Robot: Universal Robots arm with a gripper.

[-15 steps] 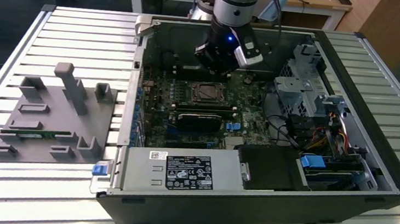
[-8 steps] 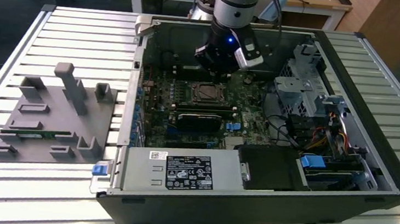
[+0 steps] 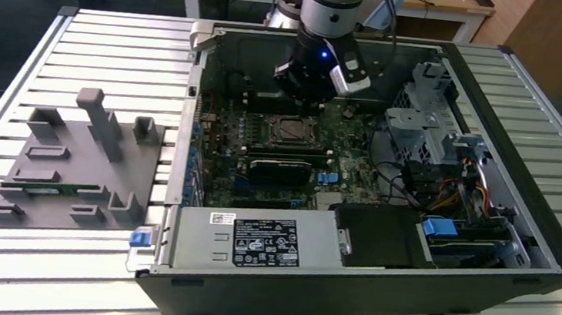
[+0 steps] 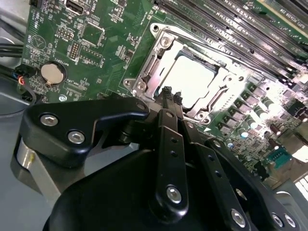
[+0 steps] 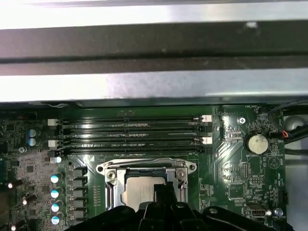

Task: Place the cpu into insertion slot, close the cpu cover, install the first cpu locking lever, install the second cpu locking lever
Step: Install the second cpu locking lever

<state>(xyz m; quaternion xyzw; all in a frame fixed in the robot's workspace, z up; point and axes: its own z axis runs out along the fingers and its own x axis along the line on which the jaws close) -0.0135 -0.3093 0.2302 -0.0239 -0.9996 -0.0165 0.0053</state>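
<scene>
We see the gripper [image 4: 171, 96] poised just above the cpu [image 4: 190, 79], which sits in its socket with the cpu cover [image 4: 154, 72] closed around it; the fingertips [image 4: 167, 92] are pressed together, holding nothing. The first wrist view adds the memory slots [image 5: 132, 134] and coin battery [image 5: 256, 143]; the exterior view places the arm [image 3: 327, 23] inside the open case [image 3: 522, 227], a grey fixture [image 3: 74, 161] alongside.

The robot's single arm [image 3: 332, 4] reaches steeply down from the far side of the exterior view, its grey wrist section ending in a black head with a blue light. The black pincer [image 4: 171, 96] points downward, its two slim fingers [image 4: 167, 92] drawn together with the tips side by side, gripping nothing visible between them.
</scene>
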